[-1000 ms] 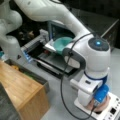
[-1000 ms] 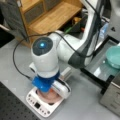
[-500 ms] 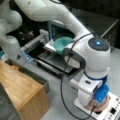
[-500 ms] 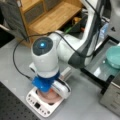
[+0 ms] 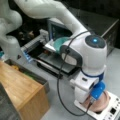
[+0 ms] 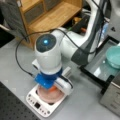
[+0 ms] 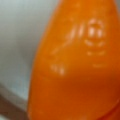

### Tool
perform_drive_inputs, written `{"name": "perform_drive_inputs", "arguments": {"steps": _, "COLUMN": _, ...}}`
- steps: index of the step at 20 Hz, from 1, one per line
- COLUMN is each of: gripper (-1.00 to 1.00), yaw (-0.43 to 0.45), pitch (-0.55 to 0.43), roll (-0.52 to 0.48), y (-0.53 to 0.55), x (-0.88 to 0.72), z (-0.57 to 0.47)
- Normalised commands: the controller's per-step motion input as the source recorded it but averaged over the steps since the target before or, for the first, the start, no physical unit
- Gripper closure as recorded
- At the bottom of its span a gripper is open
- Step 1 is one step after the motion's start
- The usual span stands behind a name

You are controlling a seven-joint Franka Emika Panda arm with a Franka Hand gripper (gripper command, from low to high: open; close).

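Grey tabletop point(image 6: 20, 65) is spread beneath everything, and a wooden shelf unit point(image 6: 50, 15) is seen well behind the gripper in a front view, with a wooden box point(image 5: 20, 92) off to its side in a front view. A dark tray point(image 6: 100, 67) carrying a teal bowl point(image 6: 113, 56) is set well apart from the gripper. Directly beneath the gripper point(image 6: 53, 87) a white kitchen scale point(image 6: 37, 105) is placed, and a pink bowl point(image 6: 48, 96) is rested on it. The gripper is lowered into that bowl; whether its jaws are spread or closed cannot be told. An orange object point(image 7: 77, 65) is seen right against the wrist camera, inside the pink bowl, just below the gripper.
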Motion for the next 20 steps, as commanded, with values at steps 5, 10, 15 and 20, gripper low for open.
{"name": "perform_drive_inputs", "arguments": {"steps": 5, "gripper": -1.00, "yaw": -0.048, "pitch": -0.233, "roll": 0.076, "y": -0.05, "x": -0.36, "z": -0.12}}
{"name": "perform_drive_inputs", "arguments": {"steps": 10, "gripper": -1.00, "yaw": -0.057, "pitch": -0.222, "roll": 0.074, "y": -0.09, "x": -0.17, "z": -0.15}}
{"name": "perform_drive_inputs", "arguments": {"steps": 15, "gripper": -1.00, "yaw": -0.045, "pitch": -0.161, "roll": 0.050, "y": -0.13, "x": -0.09, "z": -0.03}}
{"name": "perform_drive_inputs", "arguments": {"steps": 20, "gripper": -1.00, "yaw": -0.020, "pitch": -0.118, "roll": 0.036, "y": -0.14, "x": -0.02, "z": 0.01}}
